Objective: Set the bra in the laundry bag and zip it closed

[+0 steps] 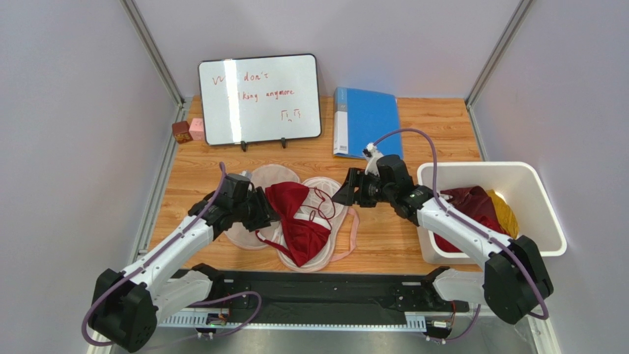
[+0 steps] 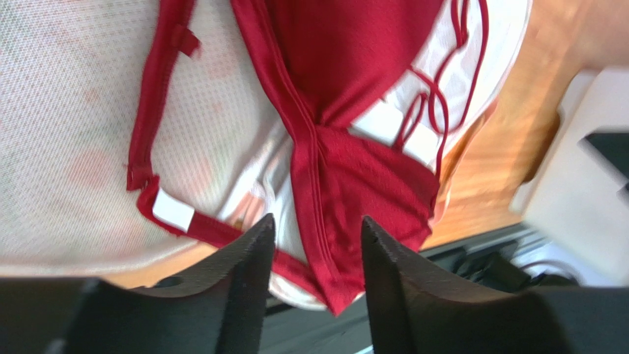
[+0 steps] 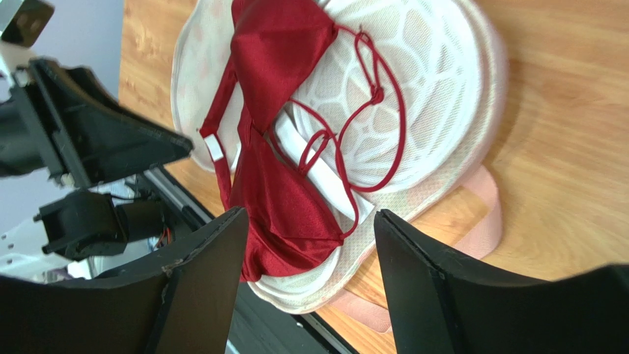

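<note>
- The bra (image 1: 299, 217) lies spread across the opened laundry bag (image 1: 277, 175) in the middle of the table (image 1: 413, 133). Its cups rest on the pale mesh lining and its thin straps loop toward the right lobe.
- In the top view the left arm covers the bra's left strap end and part of the bag's left lobe.
- The pink zipper trim (image 1: 353, 232) curves out at the bag's right side. We cannot make out the slider.
- The left gripper (image 2: 317, 225) is released. Its fingers stand apart just above the near cup, which shows through the gap, and we cannot tell whether they touch the fabric.
- The right gripper (image 3: 310, 214) is released too, with its fingers wide apart above the bag's right side and nothing between them.
- To the right, the white bin (image 1: 550, 221) holds red and yellow clothes (image 1: 472, 203), partly hidden by the right arm.
- At the back, glare washes out part of the whiteboard (image 1: 258, 99) writing.
</note>
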Robot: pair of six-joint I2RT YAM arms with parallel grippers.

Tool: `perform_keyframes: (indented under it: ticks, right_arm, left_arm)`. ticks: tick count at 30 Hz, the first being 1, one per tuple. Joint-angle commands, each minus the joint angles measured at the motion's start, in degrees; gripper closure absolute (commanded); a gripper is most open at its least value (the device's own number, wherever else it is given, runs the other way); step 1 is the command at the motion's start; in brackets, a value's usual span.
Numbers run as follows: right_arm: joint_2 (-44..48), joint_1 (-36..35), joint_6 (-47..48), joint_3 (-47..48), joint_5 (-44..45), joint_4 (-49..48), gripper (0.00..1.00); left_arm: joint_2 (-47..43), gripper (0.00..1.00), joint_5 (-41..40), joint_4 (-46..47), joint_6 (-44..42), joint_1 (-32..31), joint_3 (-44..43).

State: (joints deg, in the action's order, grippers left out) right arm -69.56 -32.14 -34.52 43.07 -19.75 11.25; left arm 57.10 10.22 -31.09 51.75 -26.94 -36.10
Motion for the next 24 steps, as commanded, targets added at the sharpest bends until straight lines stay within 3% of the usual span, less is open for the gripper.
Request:
perform_keyframes:
  ticks: [1,4,9,13,18,24]
  right_arm:
    - [-3.56,-0.38,0.95,1.49,-6.96,-3.95,0.32]
    - [-7.69,-0.38,0.77,2.1,-9.25,-5.97,0.35]
    - [-13.74,-0.38,-0.19,2.63,-12.59,-10.62,0.48]
    - [-16.83,-0.38,-0.11,3.25,-13.39,-12.37,0.5]
    - [-18.94,-0.29,0.16,4.3,-14.0,-12.83,0.55]
    - [-21.32,-0.38,0.42,4.83,-13.83,-13.18,0.59]
  left_arm:
    - [0.55,0.48,6.74,14.29,3.71,4.6,4.98]
    - [3.87,0.43,6.04,17.11,3.54,6.28,5.95]
    - [10.48,0.44,8.41,23.33,2.22,8.65,6.48]
    - [16.18,0.47,8.51,24.85,0.38,9.45,5.08]
    - [19.1,0.51,8.06,26.51,-1.21,10.59,4.37]
    - [21.38,0.66,7.27,27.4,-3.84,10.68,2.87]
